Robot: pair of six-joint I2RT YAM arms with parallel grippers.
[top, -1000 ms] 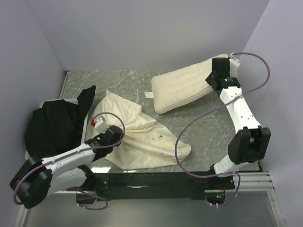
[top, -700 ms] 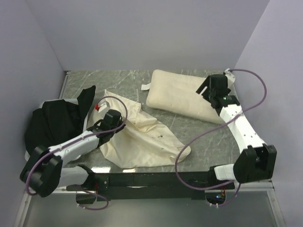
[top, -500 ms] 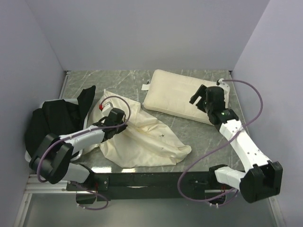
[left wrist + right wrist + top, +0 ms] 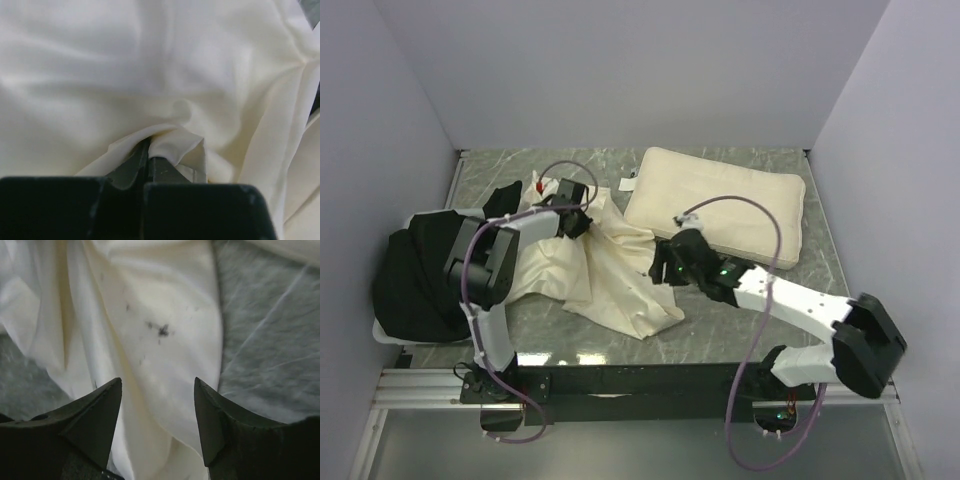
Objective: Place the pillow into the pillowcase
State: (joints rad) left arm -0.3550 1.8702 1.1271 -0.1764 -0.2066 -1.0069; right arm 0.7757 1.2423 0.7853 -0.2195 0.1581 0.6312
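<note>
The plump cream pillow [image 4: 720, 205] lies flat at the back right of the table. The thin wrinkly pillowcase [image 4: 605, 275] is spread left of it. My left gripper [image 4: 582, 221] is shut on a fold of the pillowcase [image 4: 175, 145] near its far edge; the cloth bunches over the fingertips [image 4: 165, 170]. My right gripper [image 4: 662, 268] is open and empty, hovering over the pillowcase's right side, its two fingertips [image 4: 107, 405] straddling a stained stretch of the fabric [image 4: 160, 340].
A black cloth heap [image 4: 425, 270] fills the left side over a white tray edge [image 4: 390, 340]. Purple walls close in the back and sides. Grey marbled table [image 4: 794, 243] shows right of the pillowcase and in the right wrist view [image 4: 270, 340].
The right arm let the pillow down flat at the back right and swung left to the pillowcase. The left gripper moved toward the back with the pillowcase's edge, dragging the cloth.
</note>
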